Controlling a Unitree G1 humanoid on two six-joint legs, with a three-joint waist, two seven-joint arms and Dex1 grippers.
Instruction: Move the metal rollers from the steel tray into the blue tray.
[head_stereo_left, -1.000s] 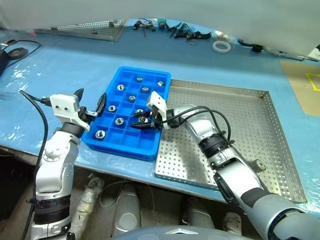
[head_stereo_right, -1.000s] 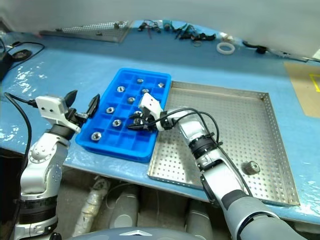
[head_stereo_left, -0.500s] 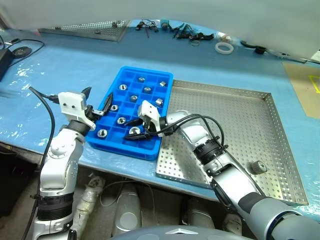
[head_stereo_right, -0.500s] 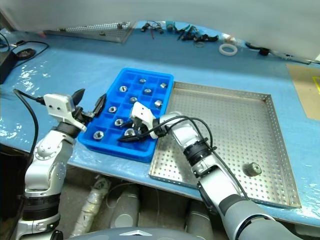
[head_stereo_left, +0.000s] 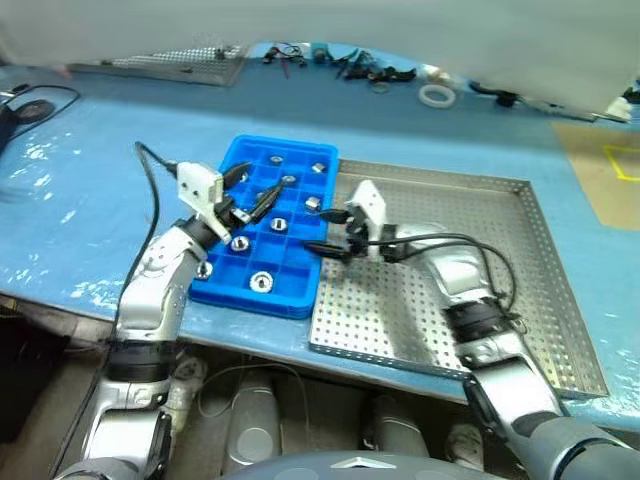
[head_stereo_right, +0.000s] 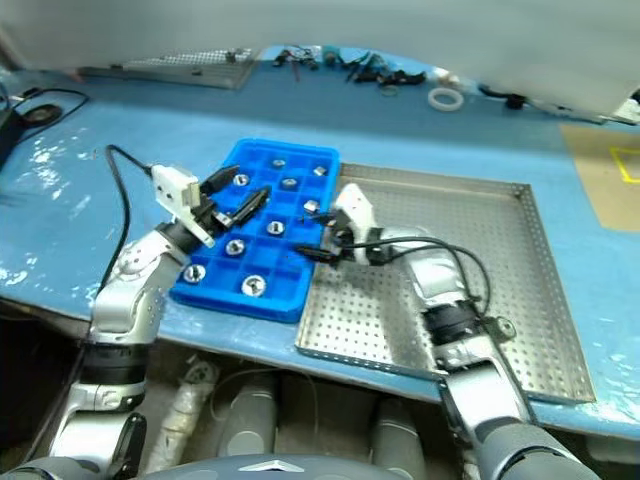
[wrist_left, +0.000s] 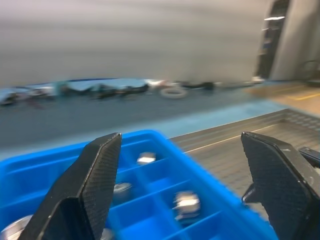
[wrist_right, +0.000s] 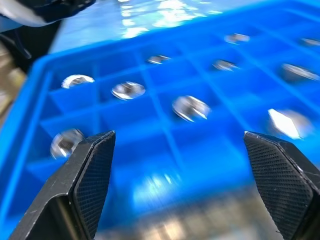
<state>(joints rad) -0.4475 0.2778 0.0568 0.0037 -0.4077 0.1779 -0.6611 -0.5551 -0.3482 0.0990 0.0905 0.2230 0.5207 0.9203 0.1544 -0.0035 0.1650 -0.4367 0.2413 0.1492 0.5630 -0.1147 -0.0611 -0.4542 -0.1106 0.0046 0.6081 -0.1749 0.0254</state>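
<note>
Covering most of the scene, the blue-covered table (head_stereo_left: 100, 130) carries the steel tray (head_stereo_left: 520, 260) on the right and the blue tray (head_stereo_left: 300, 290) touching its left rim. Several metal rollers (head_stereo_left: 262, 281) sit one to a compartment in the blue tray; another lies in the steel tray's near right part (head_stereo_right: 504, 324), partly behind the right forearm. The left gripper (head_stereo_left: 255, 196) hangs over the blue tray with fingers spread wide, holding nothing. The right gripper (head_stereo_left: 325, 232) sits over the seam between the two trays, its fingers likewise wide apart and empty, pointing at the blue tray.
</note>
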